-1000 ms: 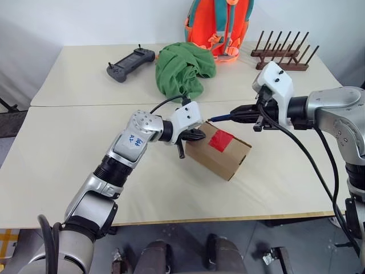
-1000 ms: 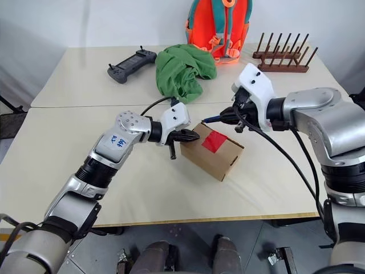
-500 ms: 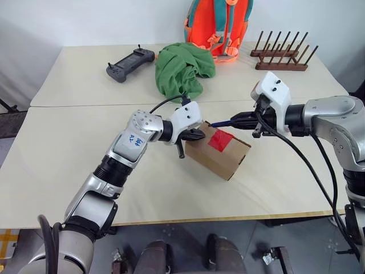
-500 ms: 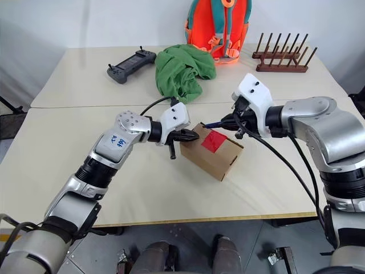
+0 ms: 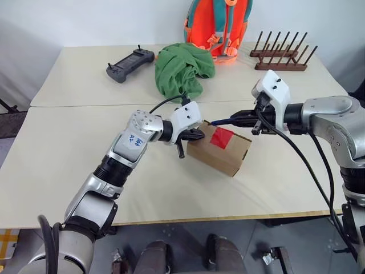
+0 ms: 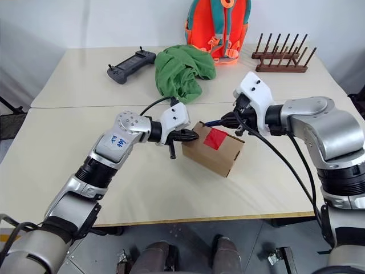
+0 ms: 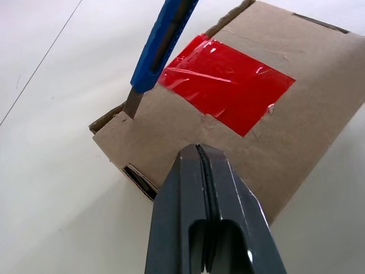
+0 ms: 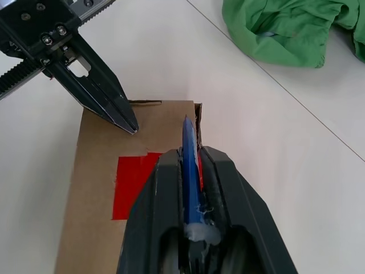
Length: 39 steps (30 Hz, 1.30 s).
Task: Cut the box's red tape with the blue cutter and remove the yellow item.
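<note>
the left gripper [image 5: 196, 136], clenched empty, presses its tips on the near edge of the box [image 5: 219, 149] at mid-table. hold that brace steady and draw the blade along the flap seam under the red tape [image 7: 227, 89]. the right gripper [image 5: 235, 119] grasps the blue cutter [image 7: 163, 42], tip at the box's far edge. plain brown cardboard, glossy wrinkled tape.

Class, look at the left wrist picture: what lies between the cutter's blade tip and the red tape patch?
Bare brown cardboard of the box separates the blue pen-shaped cutter tip from the red tape.
</note>
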Each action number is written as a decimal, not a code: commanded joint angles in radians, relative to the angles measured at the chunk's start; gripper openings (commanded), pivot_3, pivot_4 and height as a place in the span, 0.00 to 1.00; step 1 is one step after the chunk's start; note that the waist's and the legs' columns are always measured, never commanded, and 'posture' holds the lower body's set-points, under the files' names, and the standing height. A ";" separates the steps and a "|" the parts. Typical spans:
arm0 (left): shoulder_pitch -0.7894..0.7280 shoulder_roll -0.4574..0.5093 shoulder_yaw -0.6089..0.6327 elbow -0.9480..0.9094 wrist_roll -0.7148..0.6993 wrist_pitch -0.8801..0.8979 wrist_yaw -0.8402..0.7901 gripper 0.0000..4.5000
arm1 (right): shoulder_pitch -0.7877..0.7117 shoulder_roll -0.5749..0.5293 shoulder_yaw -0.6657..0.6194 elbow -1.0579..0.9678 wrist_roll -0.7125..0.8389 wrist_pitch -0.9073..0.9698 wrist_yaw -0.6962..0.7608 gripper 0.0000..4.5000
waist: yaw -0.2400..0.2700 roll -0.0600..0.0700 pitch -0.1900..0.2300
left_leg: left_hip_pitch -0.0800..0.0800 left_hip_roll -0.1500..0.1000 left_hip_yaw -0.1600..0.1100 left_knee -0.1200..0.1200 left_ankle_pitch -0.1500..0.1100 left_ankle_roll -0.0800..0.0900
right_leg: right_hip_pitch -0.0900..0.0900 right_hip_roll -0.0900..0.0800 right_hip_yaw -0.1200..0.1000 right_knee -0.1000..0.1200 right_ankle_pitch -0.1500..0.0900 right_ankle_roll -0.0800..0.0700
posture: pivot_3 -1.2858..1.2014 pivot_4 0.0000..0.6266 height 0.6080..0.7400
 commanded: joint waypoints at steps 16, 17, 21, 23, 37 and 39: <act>0.009 0.008 -0.001 -0.003 0.024 -0.006 -0.007 0.00 | 0.043 0.007 -0.023 0.011 -0.020 -0.028 -0.004 0.04 | 0.001 0.000 0.000 | 0.000 0.000 -0.001 -0.001 0.000 0.000 | 0.001 0.000 -0.001 -0.001 0.000 0.000 | 0.52 0.24 1.00; 0.009 0.009 -0.001 -0.003 0.025 -0.007 -0.007 0.00 | 0.048 0.003 -0.022 0.009 -0.022 -0.028 -0.001 0.04 | 0.001 0.000 0.000 | 0.000 0.000 -0.001 -0.001 0.000 0.000 | 0.001 0.000 -0.001 -0.001 0.000 0.000 | 0.52 0.24 1.00; 0.007 0.008 0.000 0.002 0.028 -0.009 -0.008 0.00 | 0.060 -0.005 -0.016 0.010 -0.030 -0.036 0.004 0.04 | 0.001 0.000 0.000 | 0.000 0.000 -0.001 -0.001 0.000 0.000 | 0.001 0.000 -0.001 -0.001 0.000 0.000 | 0.52 0.24 1.00; 0.006 0.007 0.000 0.004 0.029 -0.010 -0.008 0.00 | 0.066 -0.012 -0.013 0.008 -0.034 -0.039 0.008 0.04 | 0.001 0.000 0.000 | 0.000 0.000 -0.001 -0.001 0.000 0.000 | 0.001 0.000 -0.001 -0.001 0.000 0.000 | 0.52 0.24 1.00; 0.011 0.003 -0.005 0.004 0.034 -0.005 -0.004 0.00 | 0.056 -0.151 0.054 -0.038 -0.057 -0.032 0.123 0.04 | 0.004 0.000 0.000 | 0.001 0.000 -0.003 -0.001 0.000 0.000 | 0.004 0.000 -0.002 -0.003 0.000 0.000 | 0.52 0.24 1.00; 0.011 0.002 -0.005 0.006 0.035 -0.006 -0.002 0.00 | 0.062 -0.166 0.069 -0.041 -0.061 -0.030 0.142 0.04 | 0.004 0.000 0.000 | 0.001 0.000 -0.003 -0.001 0.000 0.000 | 0.004 0.000 -0.003 -0.003 0.000 0.000 | 0.52 0.24 1.00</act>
